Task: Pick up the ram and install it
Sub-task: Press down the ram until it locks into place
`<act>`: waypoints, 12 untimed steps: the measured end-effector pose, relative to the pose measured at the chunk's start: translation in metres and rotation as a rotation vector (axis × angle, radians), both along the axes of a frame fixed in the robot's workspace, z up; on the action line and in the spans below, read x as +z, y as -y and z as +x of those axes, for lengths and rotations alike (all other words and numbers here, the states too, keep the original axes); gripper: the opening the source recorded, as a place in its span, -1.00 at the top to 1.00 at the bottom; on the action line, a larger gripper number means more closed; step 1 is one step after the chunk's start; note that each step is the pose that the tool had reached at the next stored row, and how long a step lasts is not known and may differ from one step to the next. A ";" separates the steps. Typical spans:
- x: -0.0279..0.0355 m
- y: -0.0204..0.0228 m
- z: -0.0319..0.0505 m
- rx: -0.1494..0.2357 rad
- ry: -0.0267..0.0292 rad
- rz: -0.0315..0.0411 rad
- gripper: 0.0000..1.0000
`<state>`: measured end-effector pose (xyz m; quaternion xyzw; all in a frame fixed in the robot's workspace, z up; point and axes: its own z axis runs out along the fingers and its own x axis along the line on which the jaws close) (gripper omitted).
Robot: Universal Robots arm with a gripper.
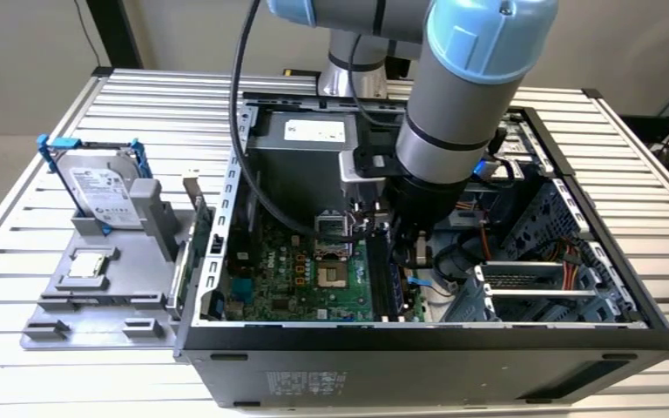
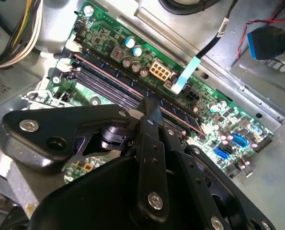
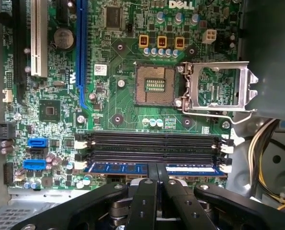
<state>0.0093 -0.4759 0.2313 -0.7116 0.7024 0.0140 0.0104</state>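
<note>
Seating looks like the step in hand, and the risk is a stick that goes in crooked: if the ram [image 3: 152, 168] is not square in its slot, pressing down could bend it or leave one of the white end latches [image 3: 227, 167] open. In the first wrist view the ram sits in the memory slot nearest the claw [image 3: 156, 173], on the motherboard [image 3: 118, 100] inside the computer case [image 1: 428, 340]. The claw's fingers are drawn together, clamped on the ram's upper edge at its middle.
</note>
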 end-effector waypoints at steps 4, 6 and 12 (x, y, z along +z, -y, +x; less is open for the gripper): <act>-0.0070 0.0001 0.0010 0.000 -0.0003 -0.0006 1.00; -0.0098 0.0002 0.0012 0.000 -0.0017 -0.0017 1.00; -0.0101 -0.0001 0.0013 0.000 -0.0059 0.0007 1.00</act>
